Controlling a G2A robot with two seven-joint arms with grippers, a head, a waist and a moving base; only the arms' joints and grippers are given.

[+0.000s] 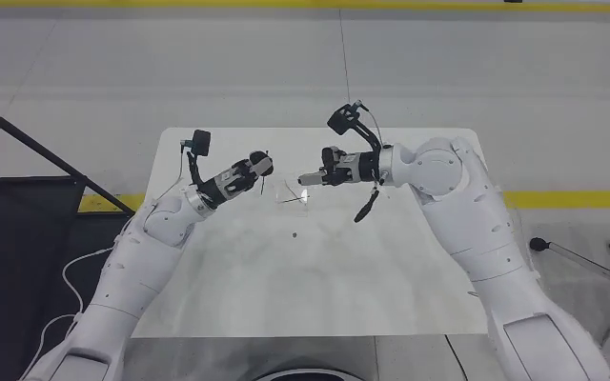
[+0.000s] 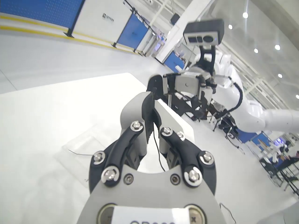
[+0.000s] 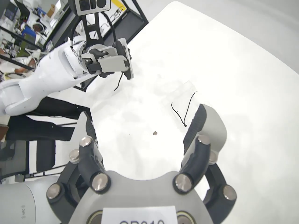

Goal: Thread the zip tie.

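The left pincer (image 1: pixel 263 164), pressed together, pinches a thin black zip tie (image 2: pixel 154 138), which dangles from its fingers above the white desk (image 1: pixel 381 276). Facing it, the right pincer (image 1: pixel 305 178) hangs spread wide. A second zip tie (image 3: pixel 184 111), also black, lies bent on a clear plastic sheet (image 1: pixel 291 197) on the desk, between the two pincers. A small dark speck (image 3: pixel 154 133) sits near it.

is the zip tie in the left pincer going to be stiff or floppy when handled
Probably springy, not limp: the zip tie sticks out of the shut left pincer in a gentle curve rather than drooping. Likely very light, being thread-thin. Its free end may wobble, since a stretch hangs unsupported.
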